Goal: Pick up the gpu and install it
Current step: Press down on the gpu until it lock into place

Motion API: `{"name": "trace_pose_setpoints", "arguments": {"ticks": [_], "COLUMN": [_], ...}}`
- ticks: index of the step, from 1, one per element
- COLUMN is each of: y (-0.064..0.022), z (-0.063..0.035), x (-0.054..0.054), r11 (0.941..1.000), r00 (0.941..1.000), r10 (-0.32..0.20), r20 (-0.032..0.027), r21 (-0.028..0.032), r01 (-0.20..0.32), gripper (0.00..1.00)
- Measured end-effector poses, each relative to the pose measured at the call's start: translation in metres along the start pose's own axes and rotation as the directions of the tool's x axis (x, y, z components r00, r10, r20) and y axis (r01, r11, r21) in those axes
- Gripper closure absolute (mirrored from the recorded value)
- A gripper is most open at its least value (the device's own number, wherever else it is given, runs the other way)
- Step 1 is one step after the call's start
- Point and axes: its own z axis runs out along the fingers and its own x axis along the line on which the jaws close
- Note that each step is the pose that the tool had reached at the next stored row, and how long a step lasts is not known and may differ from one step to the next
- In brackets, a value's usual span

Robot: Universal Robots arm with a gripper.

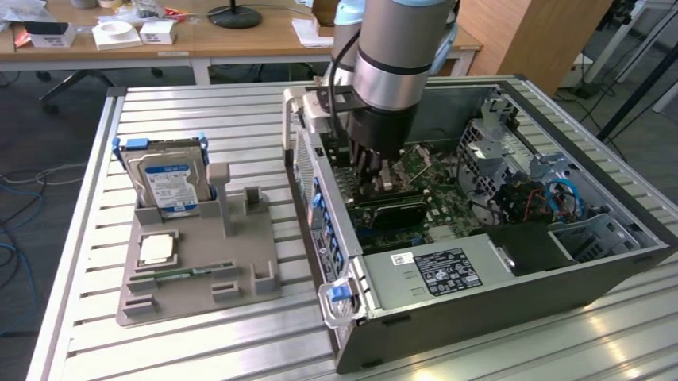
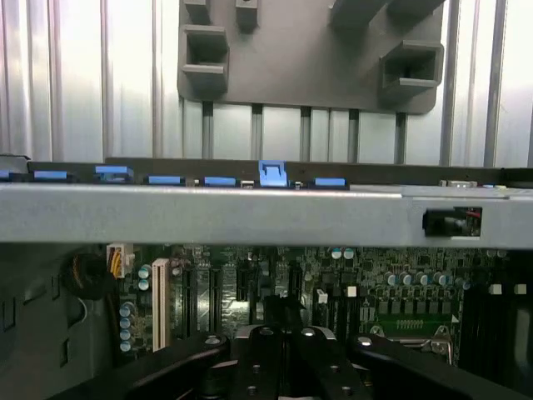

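Pincer (image 1: 371, 176) closed inside the computer case (image 1: 593, 270); label text there unreadable.

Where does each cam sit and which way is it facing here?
Exterior view: raised and off to one side, looking down at the slatted table, the grey parts holder and the open computer case; the arm and gripper reach down into the case.
Wrist view: on the wrist inside the case, facing across the motherboard and over the case wall toward the holder; the gripper shows.
Shared: case, motherboard, holder, table.
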Motion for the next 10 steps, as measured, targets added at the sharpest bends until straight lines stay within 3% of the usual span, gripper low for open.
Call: {"name": "trace_pose_setpoints", "arguments": {"ticks": [2, 7, 10], "y": [-0.0042, -0.0053, -0.0136], "z": [0.0001, 0.0001, 0.0002], "x": [0.000, 0.000, 0.000], "r11": [1.0000, 1.0000, 1.0000], "r00": [1.0000, 1.0000, 1.0000], "r10": [0.000, 0.000, 0.000], "r20": [0.0009, 0.0010, 0.0010], "r21": [-0.0001, -0.0001, -0.0003], "r01": [0.000, 0.000, 0.000], "gripper": [0.90, 0.90, 0.90]}}
